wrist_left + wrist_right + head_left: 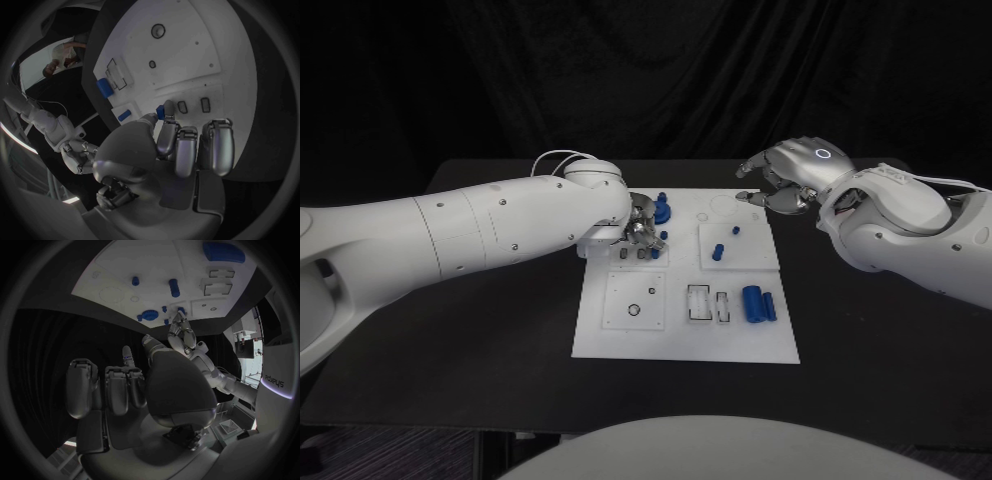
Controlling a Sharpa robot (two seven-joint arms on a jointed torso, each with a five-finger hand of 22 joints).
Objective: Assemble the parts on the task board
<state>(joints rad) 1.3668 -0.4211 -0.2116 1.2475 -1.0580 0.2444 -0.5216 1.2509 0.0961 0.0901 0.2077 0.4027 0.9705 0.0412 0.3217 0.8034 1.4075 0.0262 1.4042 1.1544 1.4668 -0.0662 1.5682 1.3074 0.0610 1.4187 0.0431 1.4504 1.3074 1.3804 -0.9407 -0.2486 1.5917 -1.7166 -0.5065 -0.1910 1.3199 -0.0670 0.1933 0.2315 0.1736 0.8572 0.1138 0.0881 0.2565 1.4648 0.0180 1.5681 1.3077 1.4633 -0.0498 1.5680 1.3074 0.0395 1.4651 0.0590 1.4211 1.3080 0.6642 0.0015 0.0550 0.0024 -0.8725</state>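
On the black counter sat the white rectangular task board, well between both white arms. Left silver hand was down over the board's far-left part, fingers curled in, thumb and a finger pinching a small blue part just beside two dark slots. Right silver hand hovered off the board's far-right corner, fingers curled narrow with nothing seen in them. Two blue cylinders lay side by side in the near-right area. One blue peg stood on the raised right plate, a smaller blue stud near it.
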